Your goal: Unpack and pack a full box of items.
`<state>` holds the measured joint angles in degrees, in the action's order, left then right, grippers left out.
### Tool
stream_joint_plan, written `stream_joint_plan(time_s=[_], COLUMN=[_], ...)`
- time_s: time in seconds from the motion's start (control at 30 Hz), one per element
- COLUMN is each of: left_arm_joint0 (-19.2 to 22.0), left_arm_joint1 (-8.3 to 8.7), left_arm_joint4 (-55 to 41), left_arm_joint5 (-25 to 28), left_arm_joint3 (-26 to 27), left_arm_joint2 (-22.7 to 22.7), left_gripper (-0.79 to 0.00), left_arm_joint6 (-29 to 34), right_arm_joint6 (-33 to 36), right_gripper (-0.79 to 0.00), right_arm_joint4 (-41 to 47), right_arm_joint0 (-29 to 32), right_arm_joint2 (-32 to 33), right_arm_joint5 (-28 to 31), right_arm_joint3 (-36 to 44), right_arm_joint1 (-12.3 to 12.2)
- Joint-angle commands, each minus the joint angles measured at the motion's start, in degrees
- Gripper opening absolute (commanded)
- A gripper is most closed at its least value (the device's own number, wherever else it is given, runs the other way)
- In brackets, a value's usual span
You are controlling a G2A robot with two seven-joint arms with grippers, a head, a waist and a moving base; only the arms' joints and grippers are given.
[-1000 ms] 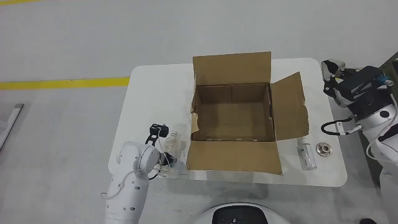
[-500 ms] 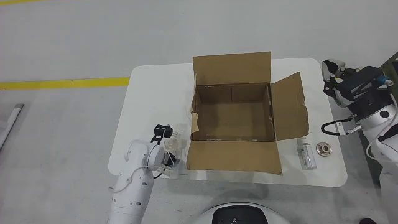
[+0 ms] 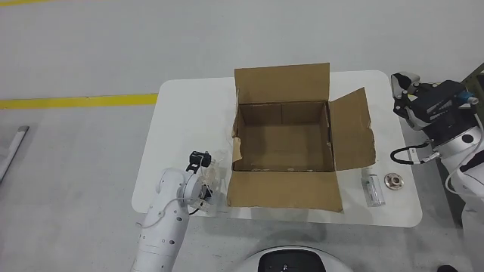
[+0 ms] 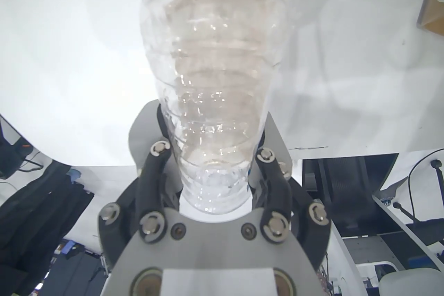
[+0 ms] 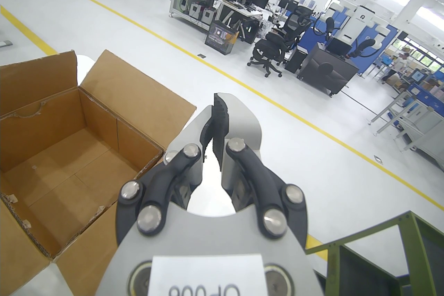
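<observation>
The left gripper (image 4: pixel 213 144) is clamping its two dark fingers (image 4: pixel 158 165) around the lower body of a clear, ribbed, see-through plastic bottle (image 4: pixel 213 51). The fingers are standing about as far apart as the bottle is wide, and are pressing against it on both sides. The bottle's rounded base is sitting deep between the fingers, close to the palm, and its neck is pointing away from the wrist. In the top view this gripper (image 3: pixel 201 175) is holding the bottle (image 3: pixel 215 174) over the near left part of the white round-cornered table (image 3: pixel 181 113), just beside the left wall of the box. Whether the bottle is touching the tabletop cannot be told.

The large brown cardboard box (image 3: pixel 283 190) is standing in the middle of the table with three flaps folded outward and the left one about upright, and its bare brown floor is showing. The right wrist view is looking across the same box (image 5: pixel 104 85) from its right side.

The right gripper (image 5: pixel 218 118) is hanging beyond the table's right edge, its ribbed finger pads pressed together and gripping nothing.

On the table to the right of the box, a small clear bottle (image 3: pixel 372 187) is lying on its side, and a small round ring-shaped object (image 3: pixel 392 181) is lying just beside it, nearer the table's right edge
</observation>
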<state>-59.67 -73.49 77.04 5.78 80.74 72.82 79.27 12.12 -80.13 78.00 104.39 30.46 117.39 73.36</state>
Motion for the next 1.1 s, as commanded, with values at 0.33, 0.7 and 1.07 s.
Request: stream_joint_plan(time_s=[0.33,0.7,1.07], left_arm_joint0=[-3.17,-6.2,-5.25], left_arm_joint1=[0.77,1.63,2.11], left_arm_joint4=[-3.58,-7.64,-12.4], left_arm_joint5=[-1.56,-2.8,-3.41], left_arm_joint3=[12.32,28.4,37.58], left_arm_joint2=[4.24,9.25,11.12], left_gripper=[-0.785,-0.785,-0.785], left_arm_joint6=[2.52,5.06,6.2], right_arm_joint6=[14.32,26.66,29.07], right_gripper=[-0.77,0.0,0.0], right_arm_joint4=[9.67,22.58,37.32], right_arm_joint0=[-3.15,-4.45,-1.91], right_arm_joint2=[1.05,1.8,-2.14], right_arm_joint5=[1.44,-1.54,-8.88], right_arm_joint3=[-5.49,-8.7,-14.11], right_arm_joint1=[-0.89,-1.94,-1.87])
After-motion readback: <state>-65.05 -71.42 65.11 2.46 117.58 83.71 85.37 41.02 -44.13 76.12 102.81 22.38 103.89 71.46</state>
